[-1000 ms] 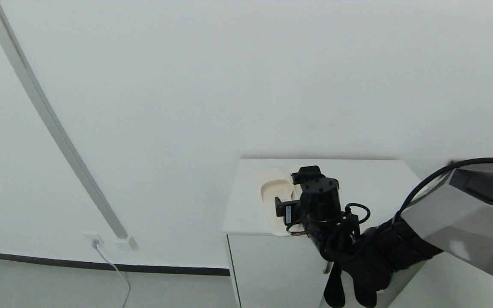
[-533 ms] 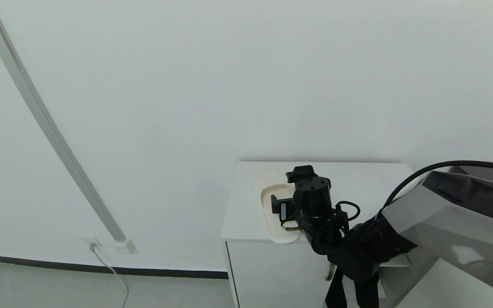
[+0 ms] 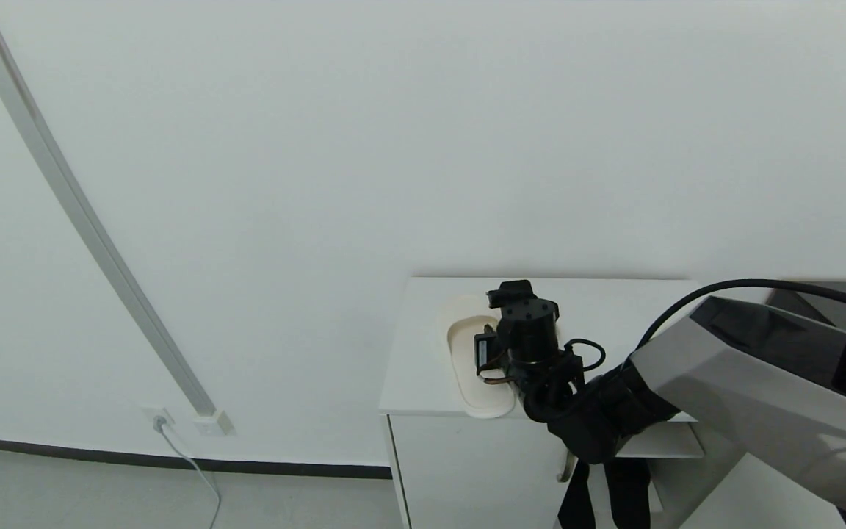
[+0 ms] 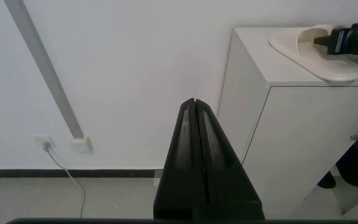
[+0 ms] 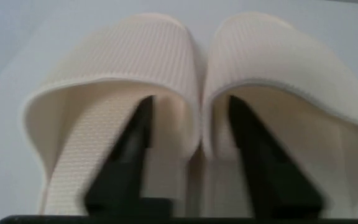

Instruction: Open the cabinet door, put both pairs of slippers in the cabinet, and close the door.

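Noting right gripper (image 5: 190, 109) down on top of the white cabinet (image 3: 423, 360), jaws partly open and closing, nothing clamped. One black finger (image 5: 126, 155) inside each of the cream slippers (image 3: 469, 351), the pair's touching inner walls between the two fingers. Slippers side by side, heel ends at the top's front edge. Left gripper (image 4: 194, 104) low, off the cabinet's left side and well apart from it, fingers pressed together, empty. White cabinet door (image 4: 297, 143) facing forward; past its edge, low down, two dark shoe-like shapes (image 4: 347, 173), kind unclear. Shelf edge (image 3: 658, 441) under the right arm. Wall socket (image 3: 161, 419) with cable, plus slanted grey strip (image 3: 78, 198), on wall left of cabinet.
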### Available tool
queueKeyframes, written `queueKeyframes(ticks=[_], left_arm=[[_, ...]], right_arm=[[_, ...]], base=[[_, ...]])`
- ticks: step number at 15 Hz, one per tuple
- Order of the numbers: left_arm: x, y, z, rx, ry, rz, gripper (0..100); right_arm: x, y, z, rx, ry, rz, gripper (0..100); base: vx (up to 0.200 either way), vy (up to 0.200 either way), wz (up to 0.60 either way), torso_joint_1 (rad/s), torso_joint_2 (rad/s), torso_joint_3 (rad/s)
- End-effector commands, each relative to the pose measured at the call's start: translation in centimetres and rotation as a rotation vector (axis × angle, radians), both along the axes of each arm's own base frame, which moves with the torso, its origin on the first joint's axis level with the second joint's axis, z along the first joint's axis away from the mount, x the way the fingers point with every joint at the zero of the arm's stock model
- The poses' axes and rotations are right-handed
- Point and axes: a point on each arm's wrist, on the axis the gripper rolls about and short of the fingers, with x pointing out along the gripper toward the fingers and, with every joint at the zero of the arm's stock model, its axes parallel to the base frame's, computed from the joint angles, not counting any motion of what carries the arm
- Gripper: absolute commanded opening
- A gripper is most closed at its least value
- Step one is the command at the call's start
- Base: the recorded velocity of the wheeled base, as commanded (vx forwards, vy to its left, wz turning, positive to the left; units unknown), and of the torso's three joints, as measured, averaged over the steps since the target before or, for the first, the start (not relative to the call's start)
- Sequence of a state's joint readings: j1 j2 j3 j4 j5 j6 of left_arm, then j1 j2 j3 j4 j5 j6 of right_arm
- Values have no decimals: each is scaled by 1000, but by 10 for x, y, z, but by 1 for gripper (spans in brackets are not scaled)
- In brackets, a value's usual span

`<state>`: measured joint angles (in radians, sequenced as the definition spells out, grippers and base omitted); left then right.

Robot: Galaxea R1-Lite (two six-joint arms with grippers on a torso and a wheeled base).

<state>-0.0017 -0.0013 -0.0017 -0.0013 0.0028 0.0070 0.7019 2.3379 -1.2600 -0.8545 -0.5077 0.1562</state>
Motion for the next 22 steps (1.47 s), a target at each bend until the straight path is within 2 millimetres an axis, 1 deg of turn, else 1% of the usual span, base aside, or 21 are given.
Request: queueKeyframes(ticks=[1,4,6,8,10,11,12,13,14,15,16,20,22], left_arm=[[0,0,0,1,1,0,0],[0,0,0,-1,1,-1,0],[0,0,0,1,1,-1,0],[0,0,0,4,1,-1,0],[0,0,0,1,1,-1,0],[0,0,0,1,3,-3,0],[0,0,0,2,1,-4,0],[0,0,0,2,1,-6,0],[0,0,0,2,1,-6,0],[0,0,0,2,1,-7,0],[0,0,0,1,1,-6,0],[0,0,0,2,3,-9,0],[0,0,0,2,3,-9,0]], right_arm=[[0,0,0,1,0,0,0],[-1,-2,6,7,-11,-5,0],[-12,-4,20,0,-26,9,0],[-39,-9,41,4,-33,41,0],[-73,-20,62,7,-37,81,0],[-89,-26,65,-1,-28,100,0],[-101,-35,68,-7,-21,106,0],[-112,-45,69,-12,-10,110,0],[-126,-57,66,-26,11,120,0],[-132,-63,63,-31,21,130,0],[-133,-61,57,-41,36,150,0],[-136,-60,54,-45,45,161,0],[-137,-59,54,-45,43,163,0]], base=[[0,0,0,0,0,0],[0,0,0,0,0,0],[0,0,0,0,0,0],[0,0,0,0,0,0],[0,0,0,0,0,0],[0,0,0,0,0,0],[0,0,0,0,0,0],[0,0,0,0,0,0],[0,0,0,0,0,0],[0,0,0,0,0,0],[0,0,0,0,0,0],[0,0,0,0,0,0],[-200,0,0,2,7,7]])
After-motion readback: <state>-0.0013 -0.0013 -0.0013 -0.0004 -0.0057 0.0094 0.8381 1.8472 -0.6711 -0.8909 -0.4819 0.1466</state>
